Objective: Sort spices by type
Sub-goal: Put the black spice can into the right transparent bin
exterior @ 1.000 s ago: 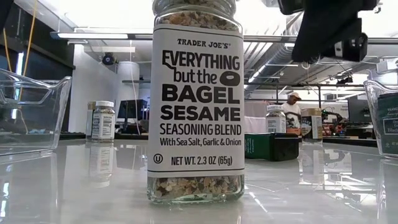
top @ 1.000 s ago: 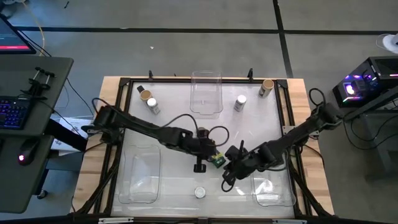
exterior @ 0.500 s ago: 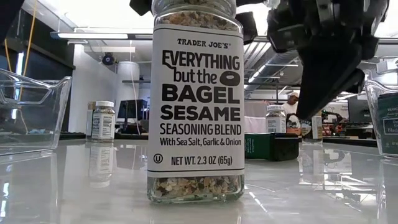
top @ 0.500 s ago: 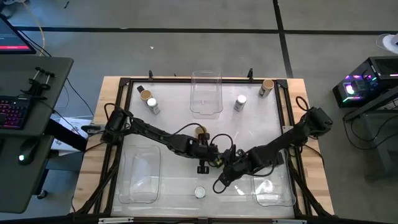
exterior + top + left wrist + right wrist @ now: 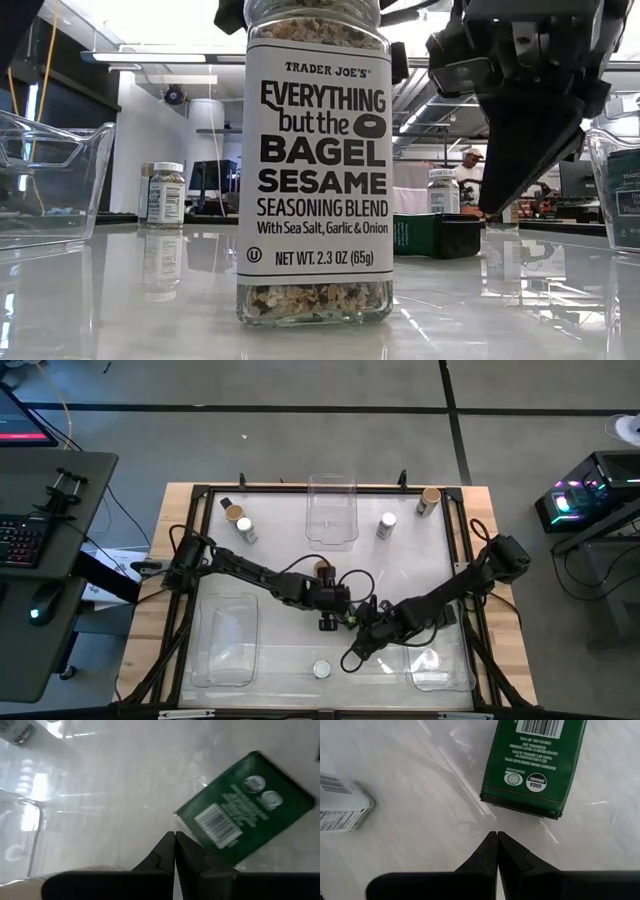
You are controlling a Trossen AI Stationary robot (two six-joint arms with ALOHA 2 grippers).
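Note:
A flat dark-green spice box (image 5: 350, 618) lies label-up on the white table near its middle, also showing in the low view (image 5: 435, 236). My left gripper (image 5: 175, 836) points at it from the table's left, shut, just short of one corner (image 5: 245, 817). My right gripper (image 5: 496, 835) is shut too, its tips a little off the box's end (image 5: 535, 767); in the low view it hangs above the table (image 5: 520, 120). A bagel-seasoning jar (image 5: 315, 160) with a white lid (image 5: 320, 669) stands by the near edge. Other jars stand along the far side.
Three clear bins sit on the table: far middle (image 5: 332, 510), near left (image 5: 225, 645), near right (image 5: 437, 665), the last holding a dark box (image 5: 625, 200). Jars with tan lids (image 5: 235, 513) (image 5: 431, 496) (image 5: 322, 570) and white lids (image 5: 245, 528) (image 5: 387, 520) stand apart.
My right gripper has come down nearer the table. My left gripper has come down nearer the table beside the box. The box has stayed flat on the table.

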